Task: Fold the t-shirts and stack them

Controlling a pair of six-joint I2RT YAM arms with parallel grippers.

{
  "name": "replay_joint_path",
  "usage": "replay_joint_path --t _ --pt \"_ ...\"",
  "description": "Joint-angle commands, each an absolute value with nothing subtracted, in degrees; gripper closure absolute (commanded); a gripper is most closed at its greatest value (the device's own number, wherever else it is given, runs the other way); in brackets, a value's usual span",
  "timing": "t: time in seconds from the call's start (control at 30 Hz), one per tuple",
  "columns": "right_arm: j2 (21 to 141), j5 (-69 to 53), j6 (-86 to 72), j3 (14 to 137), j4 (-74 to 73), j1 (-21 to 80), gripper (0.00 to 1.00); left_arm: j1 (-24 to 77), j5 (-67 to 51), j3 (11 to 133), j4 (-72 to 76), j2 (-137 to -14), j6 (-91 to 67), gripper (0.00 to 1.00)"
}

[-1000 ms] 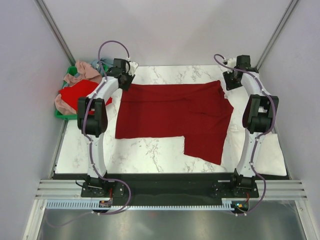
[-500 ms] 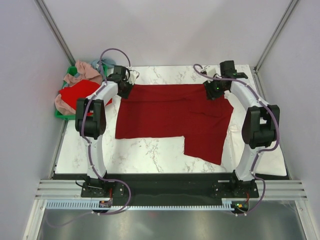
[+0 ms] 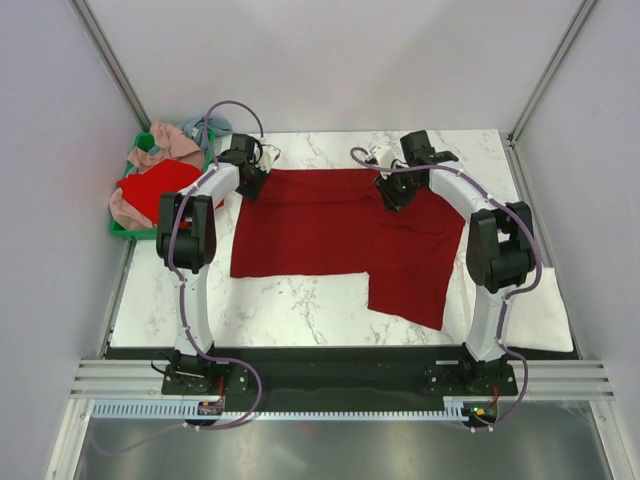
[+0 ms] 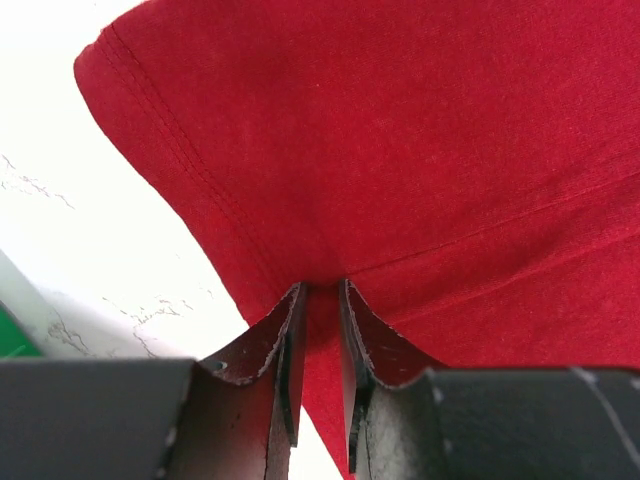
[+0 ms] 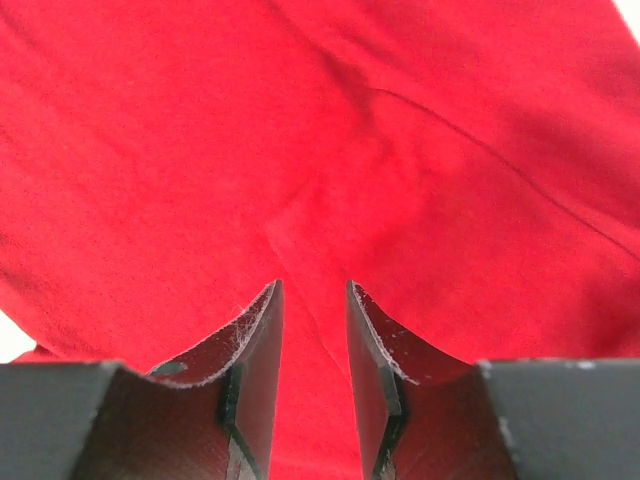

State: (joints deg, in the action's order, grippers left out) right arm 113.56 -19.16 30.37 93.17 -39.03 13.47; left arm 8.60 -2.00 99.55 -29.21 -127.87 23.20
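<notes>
Where it lies spread flat toward the bench's (image 3: 300, 310) far edge: crimson shirt (image 3: 340, 235), one. My left gripper (image 4: 320, 290) pinches its far-left corner. My right gripper (image 5: 313, 290) is open above a raised fold near its far edge, right of middle. Beside the far-left corner: crate (image 3: 120, 228), heaped with red shirt (image 3: 155, 188) and pink shirt (image 3: 170, 145).

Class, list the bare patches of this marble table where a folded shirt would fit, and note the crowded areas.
Free: the near strip between the dark red shirt's hem and the table edge; the near right corner beside the right arm. Crowded: the green crate, heaped with shirts, and the shirt's far edge, held by the left gripper.
</notes>
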Motion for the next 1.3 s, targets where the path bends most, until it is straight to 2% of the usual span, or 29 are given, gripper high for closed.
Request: replay_joint_path --t 0.0,1.1,1.2,1.23,1.27 --pt "116.5 -18.5 31.9 95.0 -38.1 15.1 0.61 8.4 -1.8 100.8 -30.1 -128.3 23.0 0.74" --pt "123.8 -16.8 30.4 96.6 -37.2 17.0 0.62 8.2 -0.5 100.7 -30.1 -128.0 23.1 0.74" --pt "124.3 -17.3 29.8 96.9 -37.2 17.1 0.72 8.2 -0.4 100.6 -30.1 -128.0 23.0 0.74" --pt "124.4 -17.2 29.4 96.9 -37.2 17.0 0.80 8.1 -0.5 100.5 -30.1 -128.0 23.0 0.74" --pt "124.3 -17.2 29.4 96.9 -37.2 17.0 0.84 8.1 -0.5 100.5 -30.1 -128.0 23.0 0.74"
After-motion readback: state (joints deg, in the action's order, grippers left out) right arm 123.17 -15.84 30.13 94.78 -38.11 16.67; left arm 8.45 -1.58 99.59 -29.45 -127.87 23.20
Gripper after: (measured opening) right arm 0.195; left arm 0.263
